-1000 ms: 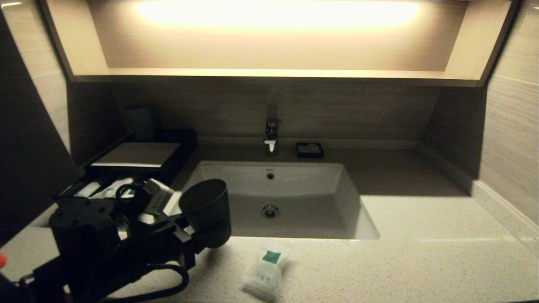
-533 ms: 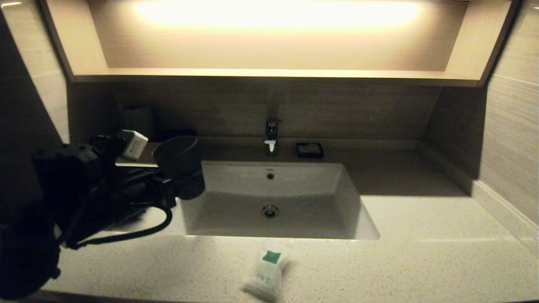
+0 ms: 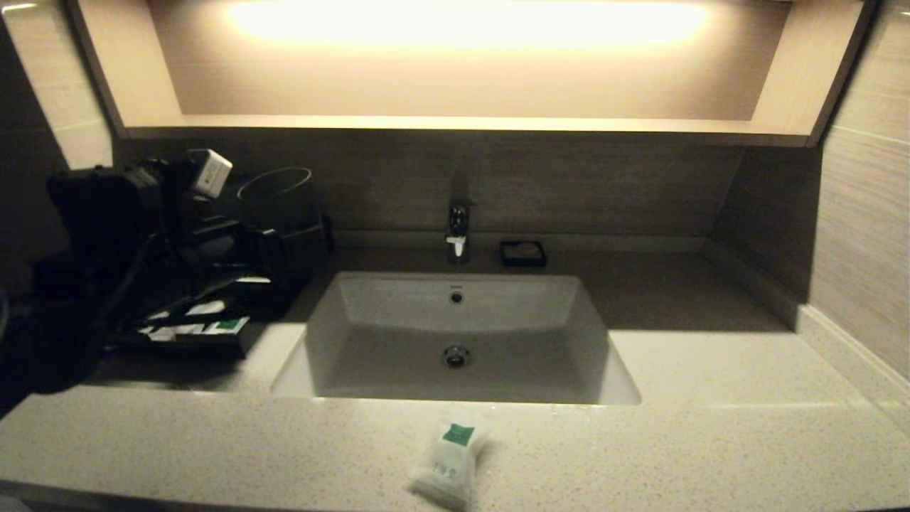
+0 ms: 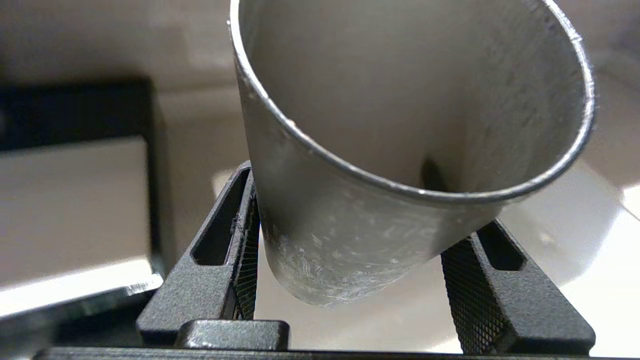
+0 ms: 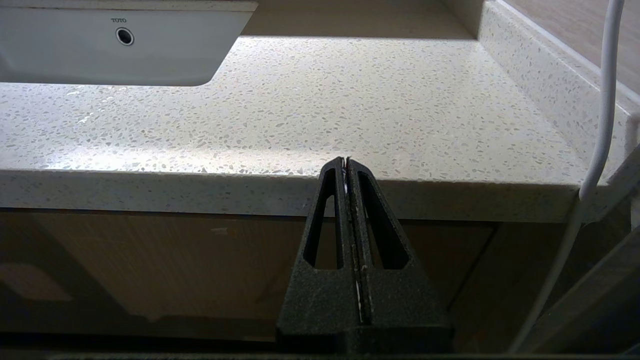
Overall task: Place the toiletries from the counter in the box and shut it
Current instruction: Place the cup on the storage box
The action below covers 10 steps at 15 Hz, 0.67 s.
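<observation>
My left gripper [image 3: 284, 238] is shut on a dark tumbler cup [image 3: 279, 193], held tilted in the air at the back left, above the box. In the left wrist view both fingers [image 4: 225, 240] press the cup's wall [image 4: 350, 250]. The black box [image 3: 188, 350] has its front drawer pulled out, with green-labelled clear packets [image 3: 206, 327] lying in it. Its pale top [image 4: 70, 210] shows beside the cup. A small white pouch [image 3: 448, 462] with a green label lies on the speckled counter [image 3: 711, 427] in front of the basin. My right gripper [image 5: 346, 161] is shut and empty in front of the counter's front edge, a little above the top.
The sunken white basin [image 3: 462, 334] fills the middle of the counter, with a tap [image 3: 458, 227] and a tiny black square dish [image 3: 522, 253] behind it. A wall and raised ledge [image 3: 839, 341] bound the right side. A lit shelf [image 3: 462, 124] hangs overhead.
My left arm has carried the tumbler from the basin's front left corner up and back to the left, over the box. The open drawer now shows. The pouch has not moved.
</observation>
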Tool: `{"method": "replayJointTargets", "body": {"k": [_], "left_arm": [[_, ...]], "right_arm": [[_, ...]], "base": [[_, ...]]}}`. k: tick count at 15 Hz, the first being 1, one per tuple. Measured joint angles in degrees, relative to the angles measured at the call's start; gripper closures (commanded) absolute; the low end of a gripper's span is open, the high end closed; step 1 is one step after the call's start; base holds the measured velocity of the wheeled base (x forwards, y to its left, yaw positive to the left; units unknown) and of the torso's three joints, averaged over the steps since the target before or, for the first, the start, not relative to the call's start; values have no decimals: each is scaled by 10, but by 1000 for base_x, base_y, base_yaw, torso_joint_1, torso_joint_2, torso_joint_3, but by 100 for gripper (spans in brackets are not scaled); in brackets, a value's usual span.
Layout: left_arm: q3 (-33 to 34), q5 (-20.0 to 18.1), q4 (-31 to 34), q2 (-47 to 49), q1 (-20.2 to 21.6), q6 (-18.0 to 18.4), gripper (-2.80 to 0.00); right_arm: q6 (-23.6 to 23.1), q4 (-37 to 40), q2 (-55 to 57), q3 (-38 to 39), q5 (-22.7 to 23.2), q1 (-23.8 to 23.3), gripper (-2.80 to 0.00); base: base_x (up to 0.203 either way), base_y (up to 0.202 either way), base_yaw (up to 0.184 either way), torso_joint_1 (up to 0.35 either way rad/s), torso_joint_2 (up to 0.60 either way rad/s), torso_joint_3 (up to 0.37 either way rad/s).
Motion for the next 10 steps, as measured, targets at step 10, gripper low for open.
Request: {"method": "replayJointTargets", "body": {"k": [10], "left_arm": [[-187,0,105,127,52,22,0]], "right_arm": [[0,0,0,0,0,0,0]], "base": [[0,0,0,0,0,0]]}}
